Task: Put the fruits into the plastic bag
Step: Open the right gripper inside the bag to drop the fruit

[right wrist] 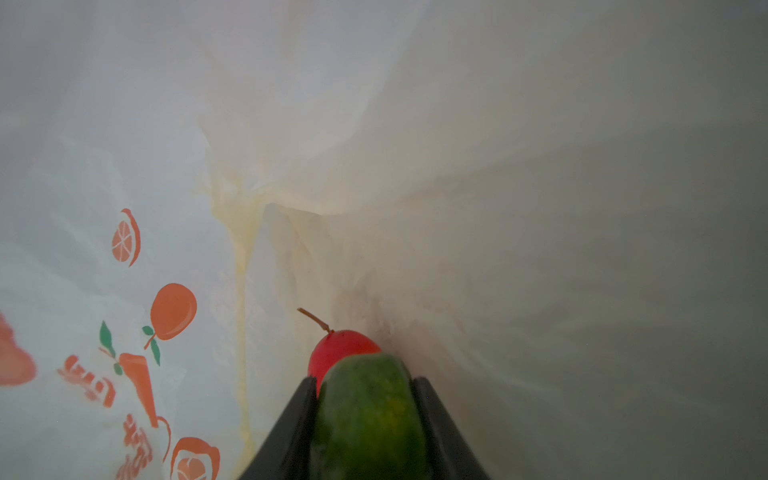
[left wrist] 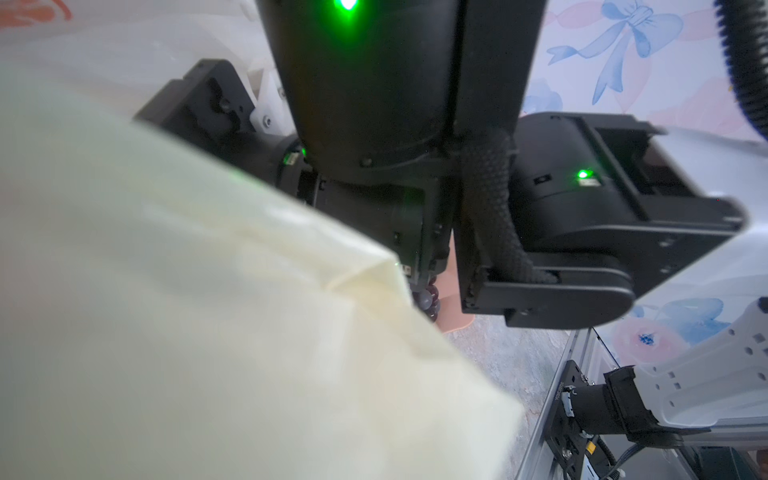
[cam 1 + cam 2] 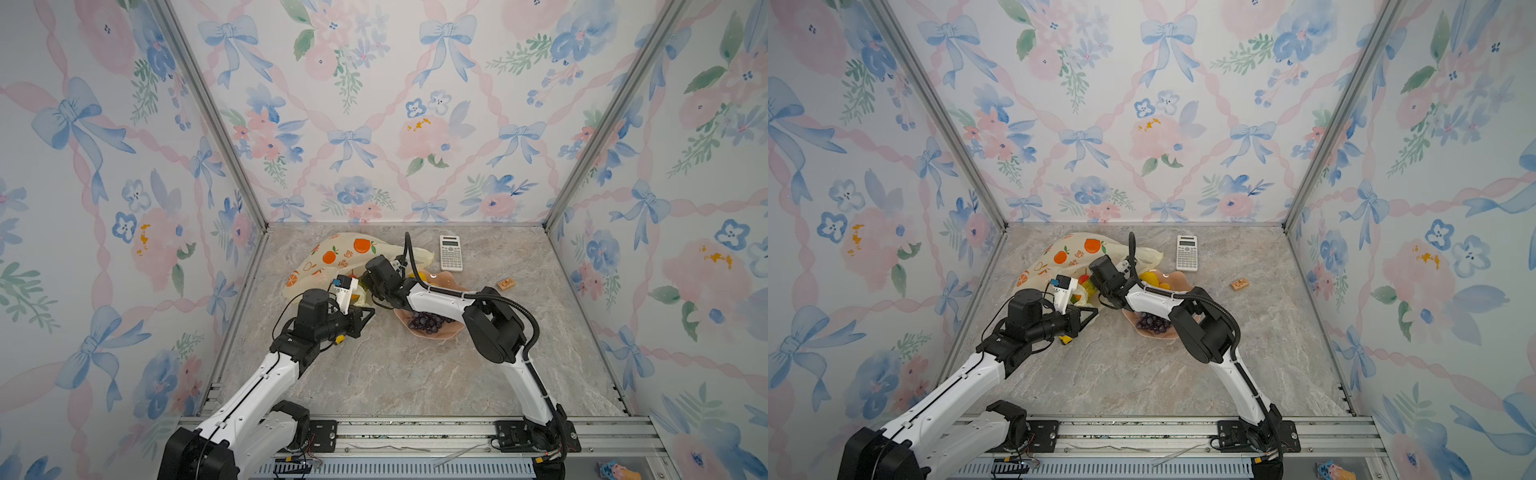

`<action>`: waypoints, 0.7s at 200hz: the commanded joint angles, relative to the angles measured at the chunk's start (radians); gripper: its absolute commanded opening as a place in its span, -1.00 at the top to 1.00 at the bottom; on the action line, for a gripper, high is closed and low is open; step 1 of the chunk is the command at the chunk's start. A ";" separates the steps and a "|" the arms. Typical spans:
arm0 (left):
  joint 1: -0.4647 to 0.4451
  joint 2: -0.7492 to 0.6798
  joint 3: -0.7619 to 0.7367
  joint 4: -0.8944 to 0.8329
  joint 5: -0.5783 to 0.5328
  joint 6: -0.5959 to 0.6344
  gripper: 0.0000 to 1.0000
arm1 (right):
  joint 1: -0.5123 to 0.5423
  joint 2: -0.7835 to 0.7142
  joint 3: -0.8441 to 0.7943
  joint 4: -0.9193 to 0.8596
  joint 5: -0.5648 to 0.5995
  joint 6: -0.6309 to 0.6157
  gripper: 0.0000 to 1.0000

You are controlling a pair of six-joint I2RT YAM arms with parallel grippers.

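Where the plastic bag (image 3: 332,253) lies crumpled at the back left of the table (image 3: 415,382), close to the left wall, its mouth is turned toward the pink plate (image 3: 453,329). Inside it (as seen from the right wrist) a green fruit (image 1: 370,415) is flanked by the jaws of the right gripper (image 1: 365,380), which are set against both its sides. A red fruit (image 1: 340,349) is lodged just beyond, against the film. A purple grape bunch (image 3: 426,322) and a yellow fruit (image 3: 419,275) are seen on the plate. The near half of the table is bare, and room is left at the right past a calculator (image 3: 451,252) and a small wooden block (image 3: 505,284). The right arm is bent high over the plate, its wrist sunk into the mouth. The left gripper (image 3: 365,312) is closed and held level at the bag's near edge; whether film is pinched cannot be told.
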 commanded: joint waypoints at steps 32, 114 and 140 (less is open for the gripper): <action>-0.004 -0.006 0.008 0.013 0.015 0.006 1.00 | -0.032 0.032 0.062 0.023 -0.039 -0.002 -0.20; -0.005 -0.011 0.008 0.011 0.010 0.007 1.00 | -0.040 0.004 0.096 0.026 -0.067 -0.059 -0.41; -0.005 -0.013 0.008 0.010 0.009 0.006 1.00 | -0.041 -0.020 0.100 0.025 -0.083 -0.087 -0.41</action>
